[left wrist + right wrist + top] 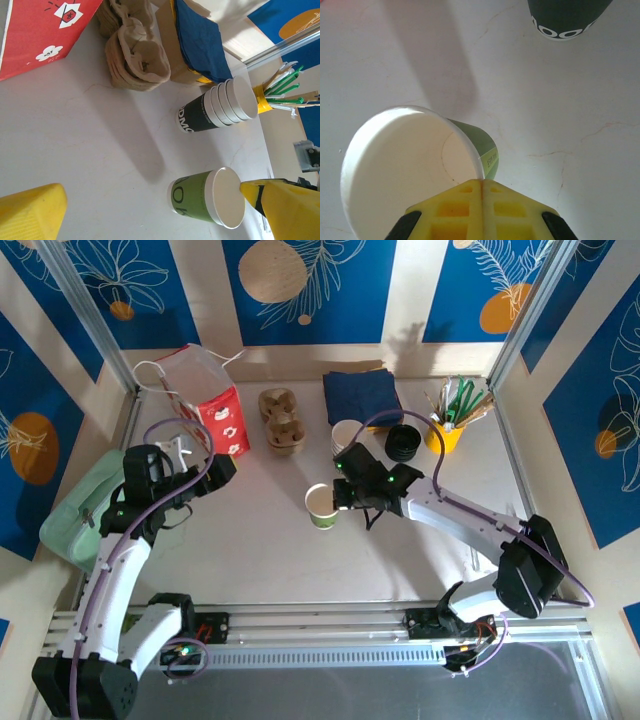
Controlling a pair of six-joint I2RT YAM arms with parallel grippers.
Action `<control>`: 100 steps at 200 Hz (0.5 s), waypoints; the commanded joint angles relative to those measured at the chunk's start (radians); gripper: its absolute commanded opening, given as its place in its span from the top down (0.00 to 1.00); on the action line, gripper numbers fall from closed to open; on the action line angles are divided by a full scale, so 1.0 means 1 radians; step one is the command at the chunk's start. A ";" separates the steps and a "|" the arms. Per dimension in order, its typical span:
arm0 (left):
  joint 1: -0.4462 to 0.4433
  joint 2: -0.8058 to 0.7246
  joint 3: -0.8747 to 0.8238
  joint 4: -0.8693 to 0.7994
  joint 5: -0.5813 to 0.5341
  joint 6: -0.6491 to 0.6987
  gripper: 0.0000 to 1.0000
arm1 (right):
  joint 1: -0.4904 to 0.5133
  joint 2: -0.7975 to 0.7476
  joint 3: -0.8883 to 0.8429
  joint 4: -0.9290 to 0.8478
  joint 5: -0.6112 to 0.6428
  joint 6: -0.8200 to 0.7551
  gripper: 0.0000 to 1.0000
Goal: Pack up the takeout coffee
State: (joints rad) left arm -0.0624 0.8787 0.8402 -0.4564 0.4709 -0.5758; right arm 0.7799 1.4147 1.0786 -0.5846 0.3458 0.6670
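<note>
"At mid-tabletop (pixel 260 552) the cup (pixel 322 506) is held up by the right gripper, with no lid on it. Which step would you call this?"

"The picking up or the setting down, and I can't tell which. The right gripper (pixel 481 186) is at the cup's rim, and the cup sits apart from the stack (pixel 347 433) behind it."

"How are its jaws?"

"Closed almost flat together. The cup's paper wall is pinched in the seam between them, one finger inside the white rim and the other on the green outside. They touch nothing else."

"And the left gripper (pixel 222 470)?"

"Over by the bag (pixel 205 400), well apart from the cup. Its jaws look spread wide, with nothing between them."

"So what does the next move call for?"

"I can't tell whether the cup is to be lowered and let go here or carried on somewhere. A one-sided pinch on thin paper wants a slow, level move, or the cup may swing or the wall may buckle. The cup must also keep clear of the stack and the lids (pixel 403 440). The left gripper is free."
</note>
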 commanded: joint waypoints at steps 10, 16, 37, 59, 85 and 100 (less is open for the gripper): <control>-0.007 -0.007 -0.010 0.004 0.017 -0.010 0.01 | 0.011 0.013 -0.030 0.049 0.018 0.023 1.00; -0.006 -0.007 -0.010 0.004 0.016 -0.010 0.00 | 0.013 0.014 -0.033 0.050 0.016 0.024 1.00; -0.007 -0.003 -0.009 0.008 0.013 -0.012 0.01 | 0.016 0.022 -0.040 0.055 0.015 0.023 1.00; -0.007 0.001 -0.013 0.018 0.020 -0.020 0.01 | 0.026 0.027 -0.043 0.051 0.030 0.022 1.00; -0.007 0.001 -0.016 0.017 0.021 -0.022 0.01 | 0.033 0.028 -0.052 0.059 0.030 0.025 1.00; -0.007 -0.001 -0.016 0.016 0.020 -0.021 0.01 | 0.035 0.030 -0.052 0.061 0.033 0.025 0.99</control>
State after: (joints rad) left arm -0.0624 0.8795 0.8349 -0.4561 0.4713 -0.5922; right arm 0.8055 1.4387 1.0405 -0.5350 0.3637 0.6762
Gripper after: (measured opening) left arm 0.994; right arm 0.058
